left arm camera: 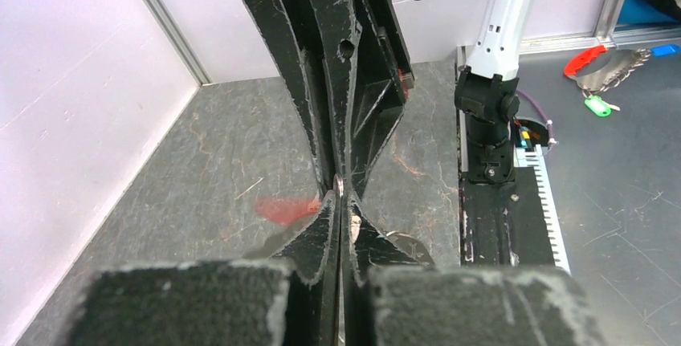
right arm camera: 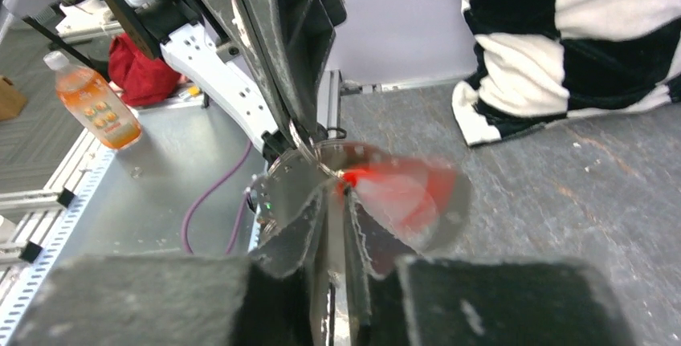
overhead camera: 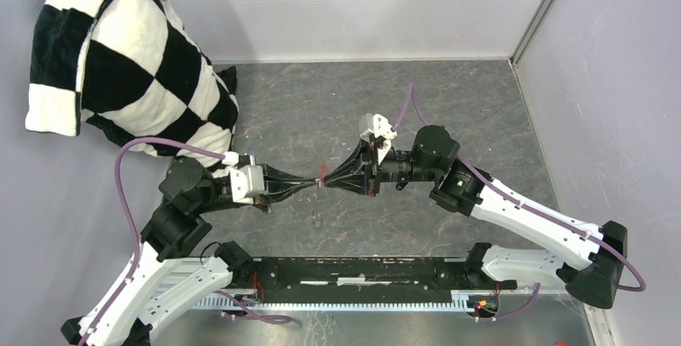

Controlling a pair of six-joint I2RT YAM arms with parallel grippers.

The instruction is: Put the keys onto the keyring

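At the near edge the 2 arm bases stand at both ends of a black rail (overhead camera: 361, 270). From there both arms reach inward over the grey stone-look table (overhead camera: 450, 97), and the claws meet tip to tip above its middle.

The left gripper (left arm camera: 340, 221) is fully closed. Its tips pinch a thin silvery wire, which looks like the keyring (left arm camera: 340, 189); only a short piece of it stands up between the pads.

The right gripper (right arm camera: 337, 217) points at it from the opposite side, and the tips touch or almost touch. Its fingers (right arm camera: 311, 234) leave only a narrow slit. I cannot tell if they hold anything.

Just beside the meeting point, in the air above the table, hangs the red tag (right arm camera: 401, 193) of 1 key. It is smeared by blur, with a silvery smear around it, so the key blade is not readable.

At the far left corner a black-and-white checkered pillow (overhead camera: 136, 65) leans against the wall.
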